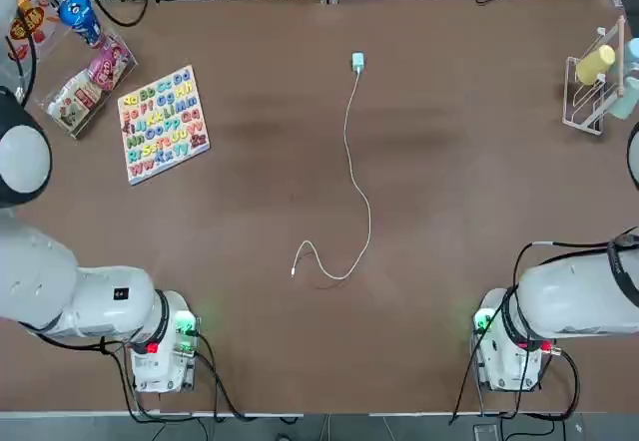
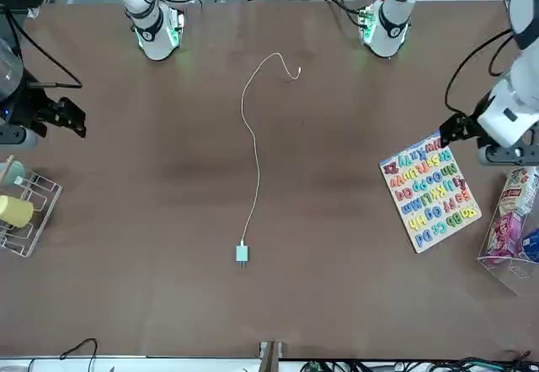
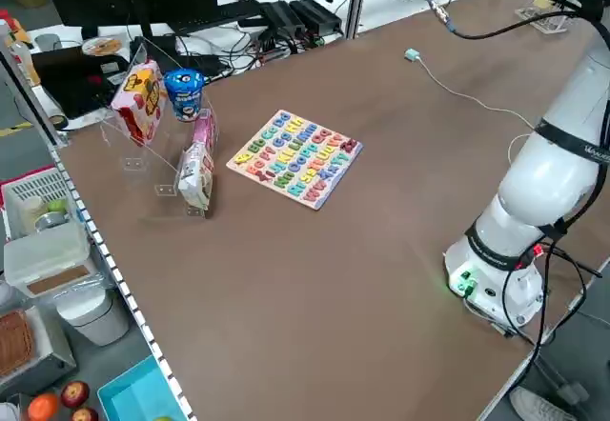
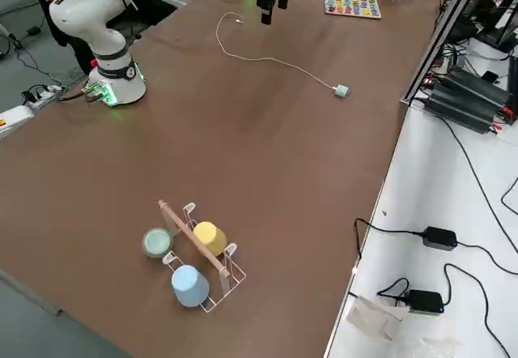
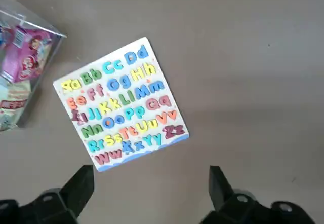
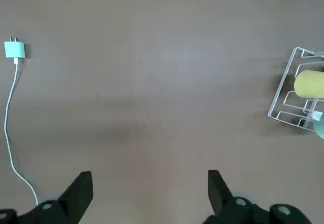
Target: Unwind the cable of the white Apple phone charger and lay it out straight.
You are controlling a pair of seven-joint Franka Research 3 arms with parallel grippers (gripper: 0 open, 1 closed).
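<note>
The white Apple phone charger (image 1: 357, 61) lies flat at the far middle of the brown table (image 1: 250, 221), also seen from the front (image 2: 242, 254) and in the right wrist view (image 6: 14, 49). Its thin white cable (image 1: 349, 152) runs toward the robot in a gentle wave and ends in a small hook-shaped curl, the plug tip (image 1: 293, 273) lying near the table's middle. My left gripper (image 5: 149, 193) hovers open above the alphabet puzzle (image 5: 121, 107), at the robot's left (image 2: 450, 128). The right gripper (image 6: 149, 193) hangs open over bare table, at the robot's right (image 2: 72, 118). Neither touches the cable.
An alphabet puzzle board (image 1: 162, 122) lies far left, beside a clear holder of snack packs (image 1: 85, 87) and a blue can (image 1: 80, 17). A wire rack (image 1: 589, 102) with a yellow cup (image 1: 596, 62) stands at the far right edge. Both arm bases sit at the near edge.
</note>
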